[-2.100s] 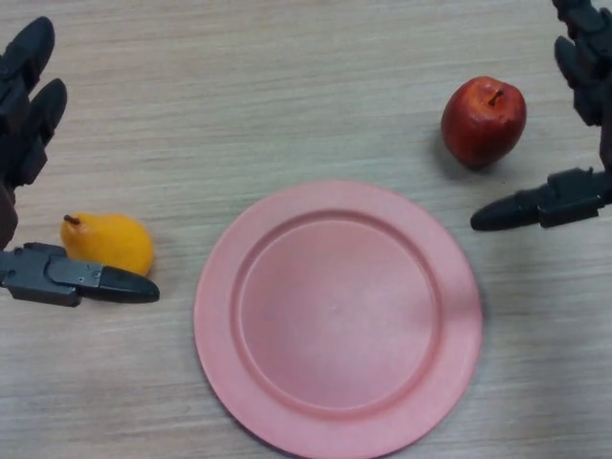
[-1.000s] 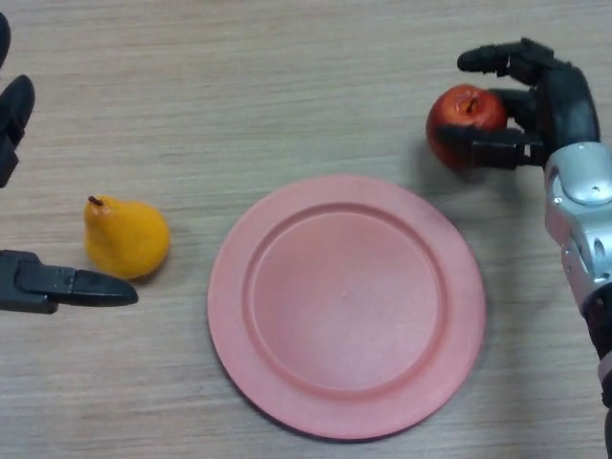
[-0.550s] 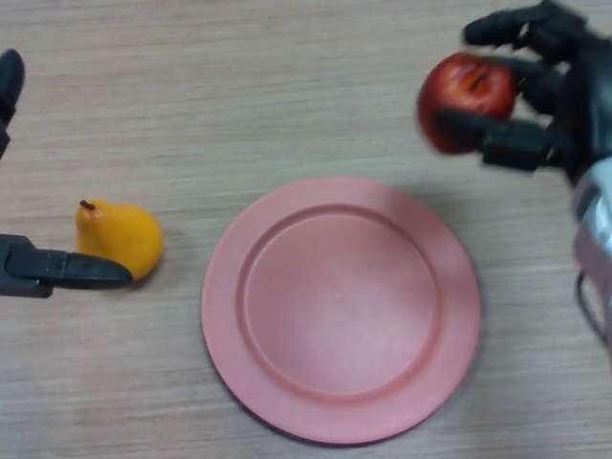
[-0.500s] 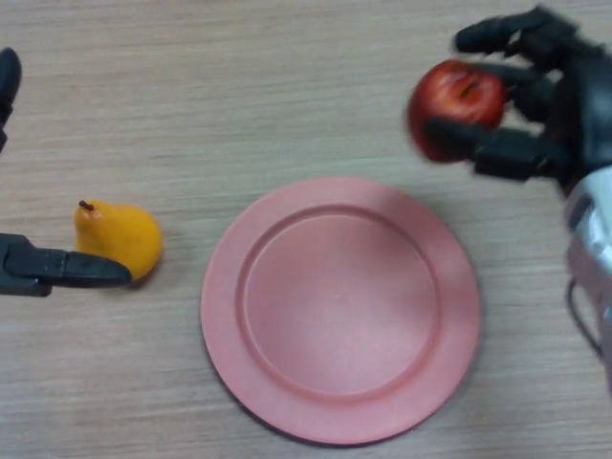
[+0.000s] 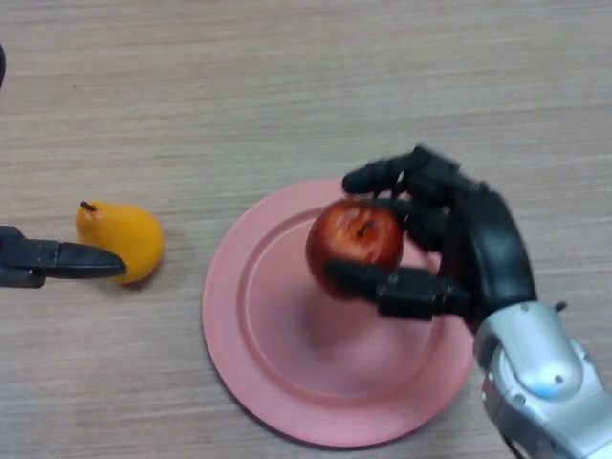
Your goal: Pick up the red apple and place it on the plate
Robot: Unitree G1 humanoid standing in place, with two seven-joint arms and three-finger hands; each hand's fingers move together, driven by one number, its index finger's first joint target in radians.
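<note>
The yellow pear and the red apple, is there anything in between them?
In the head view, only bare wooden table and the pink plate's left rim lie between the pear and the apple, held by the right hand.

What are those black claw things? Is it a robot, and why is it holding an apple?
Yes, it is a robot, and the picture comes from a camera on its head, looking down at a wooden table. The black things are its hands. Its right hand is curled around a red apple and holds it over a pink plate, where the apple should go. Its left hand shows at the edge, beside a yellow pear lying on the table.
</note>
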